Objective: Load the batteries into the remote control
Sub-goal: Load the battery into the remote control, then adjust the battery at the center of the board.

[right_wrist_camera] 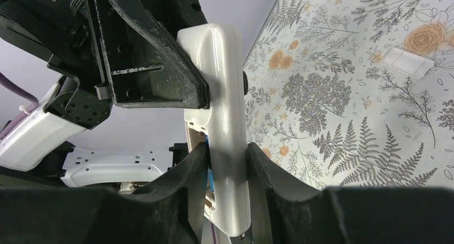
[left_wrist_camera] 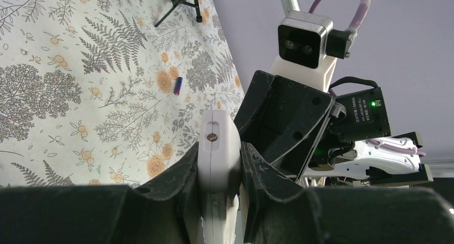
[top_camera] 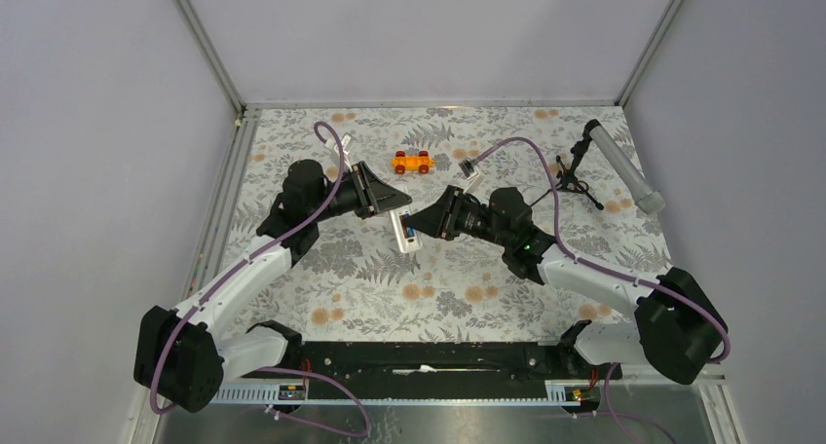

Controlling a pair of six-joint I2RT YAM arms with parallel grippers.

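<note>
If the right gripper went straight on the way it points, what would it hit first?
The right gripper has the remote control between its fingers; beyond that it would likely meet the left gripper, clamped farther along that remote, though depth is unclear.

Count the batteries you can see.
2. One battery sits in the remote control bay; the loose battery lies on the tablecloth. More may be hidden.

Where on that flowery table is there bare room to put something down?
Bare: the near mat between left arm and right arm; also the far left corner. Crowded: the middle, around the remote control and toy car, and, far right, the tripod.
</note>
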